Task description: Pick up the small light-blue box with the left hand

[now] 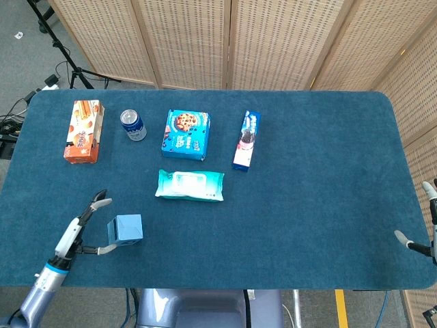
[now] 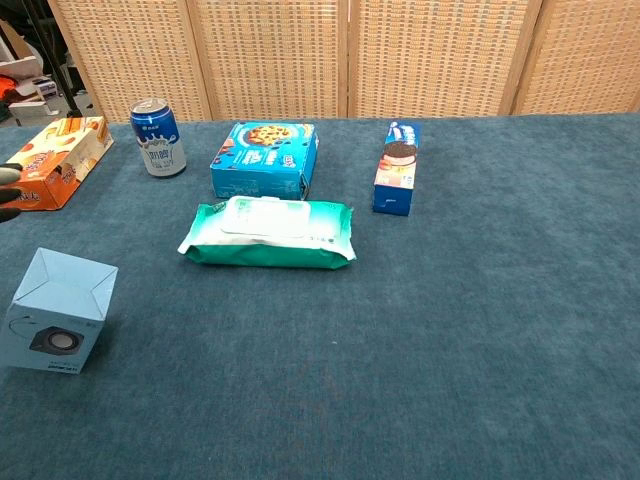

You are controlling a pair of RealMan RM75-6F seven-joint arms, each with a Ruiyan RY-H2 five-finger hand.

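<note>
Head and chest views. A table [image 1: 328,205] covered in dark blue-teal carpet-like cloth stood before woven wicker screen panels [image 1: 273,41]; grey floor with cables and a tripod stand [image 1: 58,51] showed at far left. The left hand [image 1: 83,229] lay with fingers spread, holding nothing, just beside the small light-blue box [image 1: 125,229], which rested on the cloth near the front left edge. Behind, left to right: orange biscuit box [image 1: 84,131], blue can [image 1: 133,125], blue cookie box [image 1: 186,134], wet-wipes pack [image 1: 190,185], sandwich-cookie box [image 1: 246,139]. The right hand [image 1: 425,225] showed only partly at the far right edge; it was open, holding nothing.
</note>
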